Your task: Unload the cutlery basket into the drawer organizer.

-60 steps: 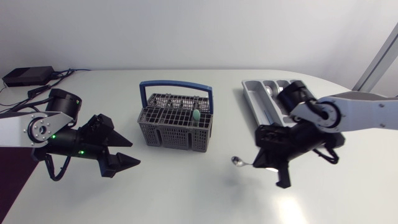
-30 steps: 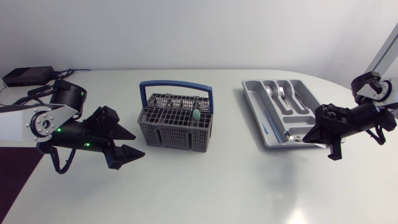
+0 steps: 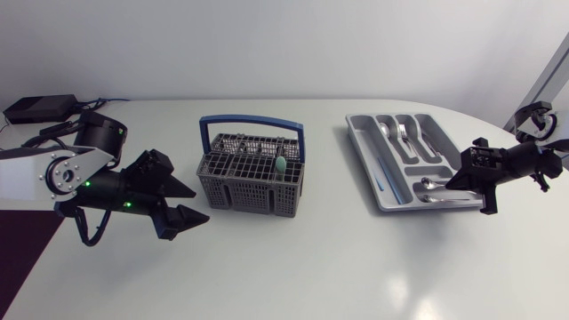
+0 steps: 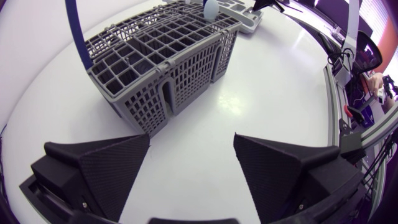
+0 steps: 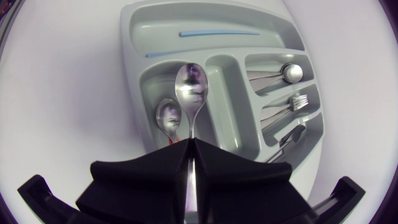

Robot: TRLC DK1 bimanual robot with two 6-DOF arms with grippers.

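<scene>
While my left gripper [image 4: 191, 142] hovers with its fingers wide apart near the cutlery basket [image 4: 163, 65], my right gripper [image 5: 189, 143] is clamped on a spoon [image 5: 191, 87] above the grey drawer organizer [image 5: 134, 43].

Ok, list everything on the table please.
cutlery basket: one, grey with blue handle, table centre
utensil: one, pale green, standing in basket
drawer organizer: one, grey, right of basket
near spoon: one, silver, organizer's near end
second spoon: one, silver, beside fork
fork: one, silver, organizer
blue strip: at least one, organizer's long compartment
held spoon: one, silver, above organizer
box: one, black, far left corner
left tool: one, black, open, left of basket
right tool: one, black, shut on held spoon
</scene>
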